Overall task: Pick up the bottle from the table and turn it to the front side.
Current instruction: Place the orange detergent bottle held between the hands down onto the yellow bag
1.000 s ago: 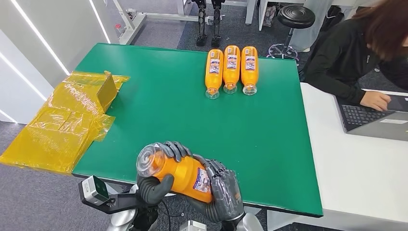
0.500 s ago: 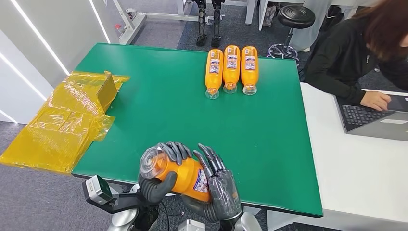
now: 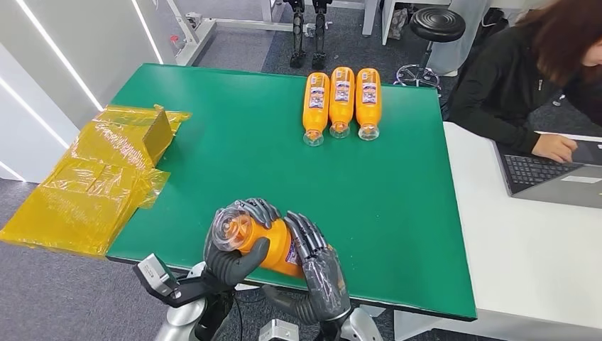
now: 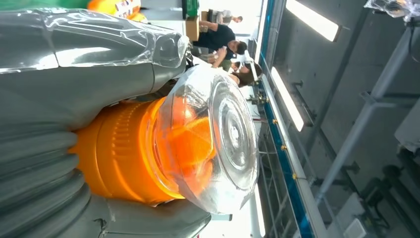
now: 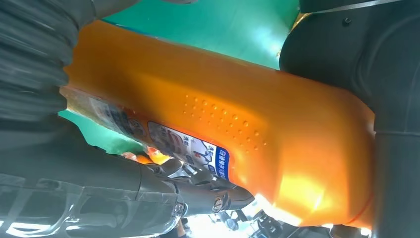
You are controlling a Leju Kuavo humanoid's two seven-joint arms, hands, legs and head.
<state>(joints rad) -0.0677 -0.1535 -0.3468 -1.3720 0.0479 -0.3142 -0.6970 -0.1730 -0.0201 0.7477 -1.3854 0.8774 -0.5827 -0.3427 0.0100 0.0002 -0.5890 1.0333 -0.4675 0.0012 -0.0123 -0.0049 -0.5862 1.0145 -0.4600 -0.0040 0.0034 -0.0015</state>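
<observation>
- The table (image 3: 241, 163) is the landmark; everything below is placed against it.
- Three bottles (image 3: 341, 101) lie side by side on the table near its far edge, right of centre, touching one another, caps toward the near side.
- The held bottle (image 3: 266, 244) is above the table's near edge, left of centre, lying roughly level with its cap end toward the left.
- The left hand (image 3: 234, 249) wraps the cap end; the right hand (image 3: 319, 266) lies against the body end.
- A wrapped box and sheet (image 3: 99, 174) overhang the table's left edge.
- A desk (image 3: 525, 263) adjoins the table's right side, with a laptop (image 3: 550, 174) on it.
- A person (image 3: 525, 78) sits behind the desk.
- A stool (image 3: 436, 25) stands beyond the table's far right corner.
</observation>
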